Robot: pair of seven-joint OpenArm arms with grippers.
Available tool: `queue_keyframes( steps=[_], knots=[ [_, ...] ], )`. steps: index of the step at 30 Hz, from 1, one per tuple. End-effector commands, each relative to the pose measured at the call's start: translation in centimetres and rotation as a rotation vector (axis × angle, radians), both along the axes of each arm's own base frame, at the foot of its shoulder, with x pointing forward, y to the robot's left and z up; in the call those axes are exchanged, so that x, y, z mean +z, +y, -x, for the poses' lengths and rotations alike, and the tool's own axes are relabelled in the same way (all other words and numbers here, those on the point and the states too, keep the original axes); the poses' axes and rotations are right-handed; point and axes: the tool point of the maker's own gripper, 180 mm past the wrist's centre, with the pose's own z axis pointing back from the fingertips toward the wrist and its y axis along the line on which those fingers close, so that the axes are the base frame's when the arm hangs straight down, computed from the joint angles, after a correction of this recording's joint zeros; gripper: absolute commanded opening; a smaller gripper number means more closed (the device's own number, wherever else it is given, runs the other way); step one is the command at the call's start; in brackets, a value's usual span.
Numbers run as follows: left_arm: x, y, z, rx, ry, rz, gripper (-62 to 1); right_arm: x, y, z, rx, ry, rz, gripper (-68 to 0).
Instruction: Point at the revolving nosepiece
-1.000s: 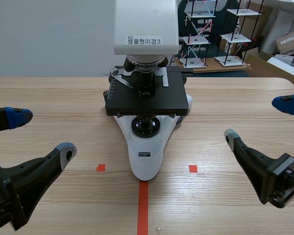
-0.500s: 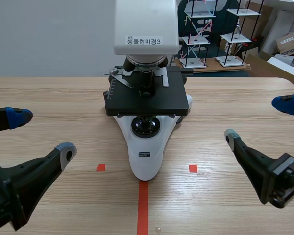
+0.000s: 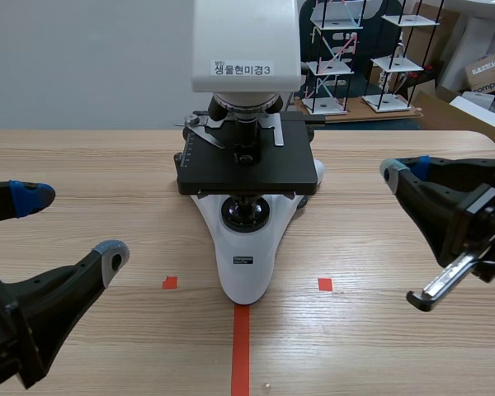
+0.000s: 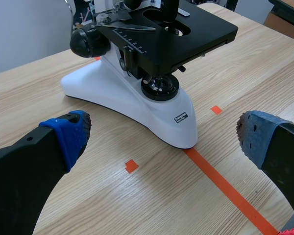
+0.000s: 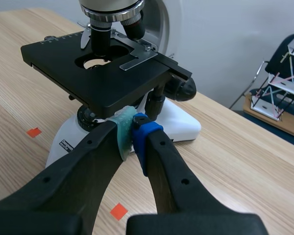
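A white microscope (image 3: 246, 247) with a black stage (image 3: 246, 169) stands at the table's middle. Its revolving nosepiece (image 3: 246, 106) sits under the white head, with the objectives pointing down at the stage; the right wrist view shows the nosepiece (image 5: 112, 11) well ahead of and above my right gripper. My right gripper (image 3: 404, 170) hangs right of the stage, shut with its pads pressed together on nothing (image 5: 133, 131). My left gripper (image 3: 70, 224) stands open at the near left, its fingers (image 4: 71, 134) wide apart short of the microscope's base (image 4: 137, 105).
Racks of stick-and-ball models (image 3: 338, 58) and cardboard boxes (image 3: 488, 70) stand behind the table's far right edge. Bare wood lies on both sides of the microscope.
My right gripper has shut, from wide open to pads touching, and its arm has risen and turned. The left arm and the microscope have not moved.
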Motion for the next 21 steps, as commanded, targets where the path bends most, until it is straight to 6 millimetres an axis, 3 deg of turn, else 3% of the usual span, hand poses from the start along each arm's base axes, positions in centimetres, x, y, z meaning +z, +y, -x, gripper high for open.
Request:
queue_keyframes(
  steps=[1,11,21],
  knots=[
    [0.6,-0.3,0.1,-0.001,-0.014,0.025,1.4,1.0,0.1,-0.9,0.004,-0.044,-0.013,-66.3],
    [0.6,-0.3,0.1,-0.001,-0.014,0.025,1.4,2.1,2.6,-4.0,0.073,-0.116,-0.042,-66.5],
    [0.6,-0.3,0.1,-0.001,-0.014,0.026,1.4,2.6,6.1,-4.5,0.18,-0.159,-0.058,-66.5]
  ],
)
